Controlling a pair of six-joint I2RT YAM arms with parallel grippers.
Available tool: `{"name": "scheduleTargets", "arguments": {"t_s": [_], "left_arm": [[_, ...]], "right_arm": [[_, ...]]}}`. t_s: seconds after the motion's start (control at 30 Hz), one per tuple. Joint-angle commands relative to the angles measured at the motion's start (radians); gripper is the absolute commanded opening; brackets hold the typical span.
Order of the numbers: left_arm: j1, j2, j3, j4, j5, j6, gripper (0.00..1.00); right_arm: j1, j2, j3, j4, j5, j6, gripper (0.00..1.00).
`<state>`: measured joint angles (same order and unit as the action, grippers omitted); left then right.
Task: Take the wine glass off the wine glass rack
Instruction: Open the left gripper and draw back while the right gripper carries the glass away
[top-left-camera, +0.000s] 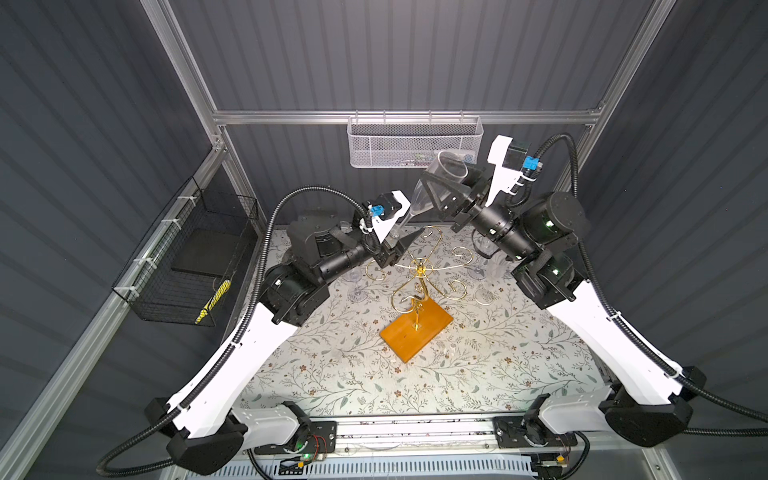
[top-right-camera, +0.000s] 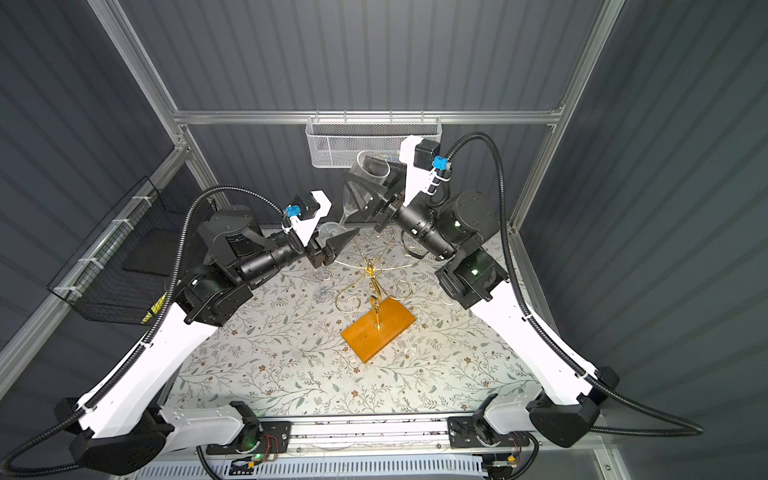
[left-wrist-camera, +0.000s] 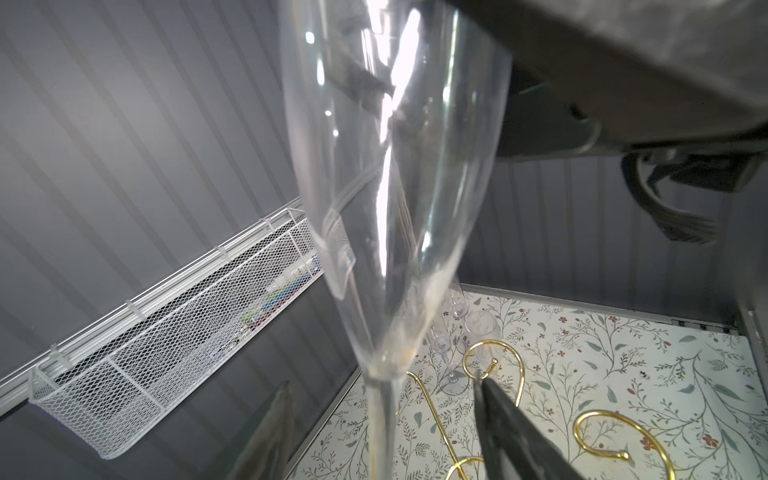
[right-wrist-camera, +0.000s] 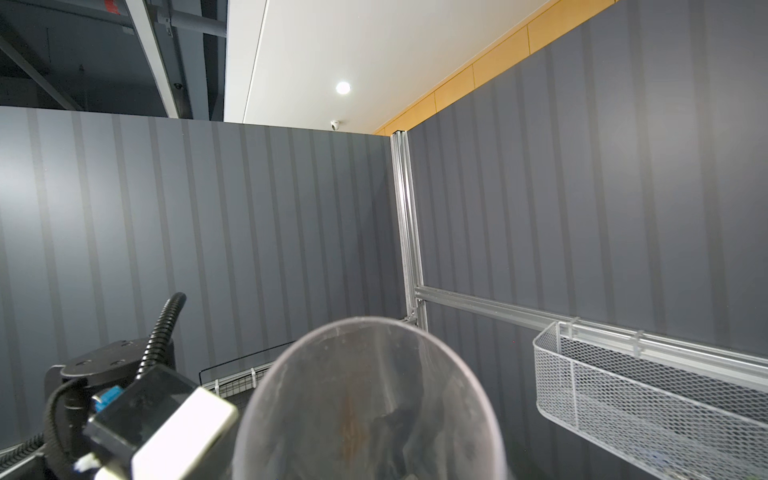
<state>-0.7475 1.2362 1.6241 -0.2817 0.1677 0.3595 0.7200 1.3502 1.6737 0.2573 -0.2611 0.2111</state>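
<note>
Farthest left, a black wire basket (top-left-camera: 183, 266) hangs on the side wall frame, holding a dark pad and a yellow-and-black item. A small clear stemmed glass (top-left-camera: 359, 293) stands on the table under the left arm. Next comes the left gripper (top-left-camera: 398, 244), whose black triangular fingers (left-wrist-camera: 511, 428) stand apart on either side of a thin stem; the left wrist view does not settle whether either finger touches it. That stem belongs to the clear, tall, flute-shaped wine glass (top-left-camera: 419, 195). It is up in the air and tilted, with its foot low beside the left gripper and its open rim high toward the back right, above the rear arms of the gold wire wine glass rack (top-left-camera: 422, 272). The rack stands mid-table on its flat orange-brown wooden base (top-left-camera: 415, 332), on a white cloth printed with leafy sprigs (top-left-camera: 332, 374). Its curled scroll arms spread close beneath both grippers. Behind, a white mesh basket (top-left-camera: 415, 139) hangs from the back rail, just beyond the glass's rim. To the right, the right gripper (top-left-camera: 451, 180) is clamped across the glass's bowl, one finger in front of it and one behind. More clear stemmed glasses (top-left-camera: 484, 249) stand on the cloth under the right arm, partly hidden by it.
</note>
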Motion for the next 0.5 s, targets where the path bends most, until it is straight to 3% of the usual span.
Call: {"name": "scheduleTargets", "arguments": {"t_s": [0.0,0.27,0.47], "left_arm": [[-0.004,-0.07,-0.019,-0.019,-0.01,-0.001,0.73],[-0.004,-0.221,-0.102,-0.055,-0.119,-0.013,0.75],[-0.004,-0.297,-0.126,-0.096,-0.177,-0.027,0.75]], "right_arm": [[-0.014,-0.044,0.016,0.014,0.019,-0.068,0.49],[-0.058,-0.143,-0.008,-0.116,0.114,-0.276,0.5],[-0.094,-0.307,-0.113,-0.199,0.22,-0.41,0.5]]}}
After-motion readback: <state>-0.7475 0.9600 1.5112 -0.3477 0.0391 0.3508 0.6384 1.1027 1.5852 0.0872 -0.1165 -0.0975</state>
